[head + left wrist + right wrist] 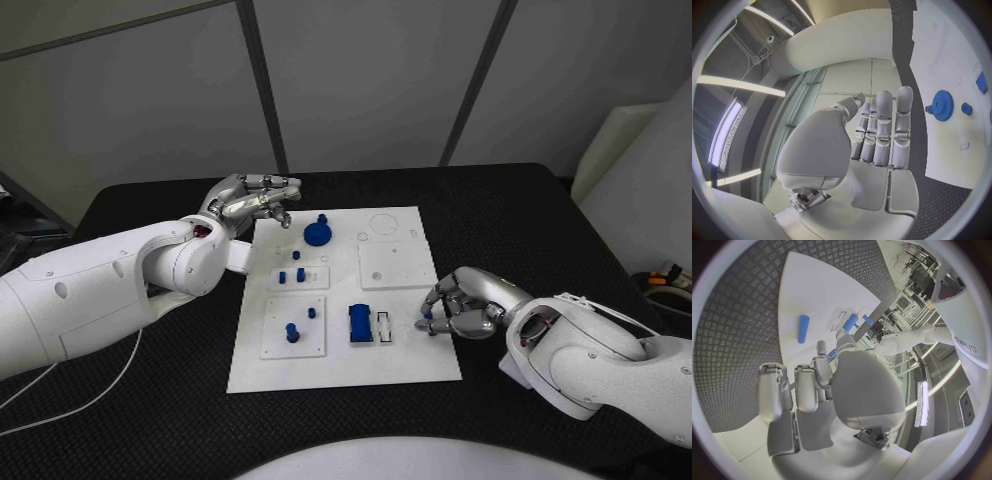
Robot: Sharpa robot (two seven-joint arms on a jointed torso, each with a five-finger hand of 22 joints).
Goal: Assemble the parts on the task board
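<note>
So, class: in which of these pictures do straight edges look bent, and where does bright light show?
Head view: the task board keeps straight edges under even light. Left wrist view: the board's edge bows beside the left hand, and bright ceiling strips glare. Right wrist view: the table curves around the right hand.

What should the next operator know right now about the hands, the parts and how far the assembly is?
Left robot hand: holds nothing, fingers straight, at the far left corner of the white task board.
Right robot hand: fingers curled at the board's right edge, a small blue piece at its fingertips; grip unclear.
On the board: blue toothed gear, small blue pegs, blue rectangular block.
Left: place the small piece, and the round recesses look empty.
</note>
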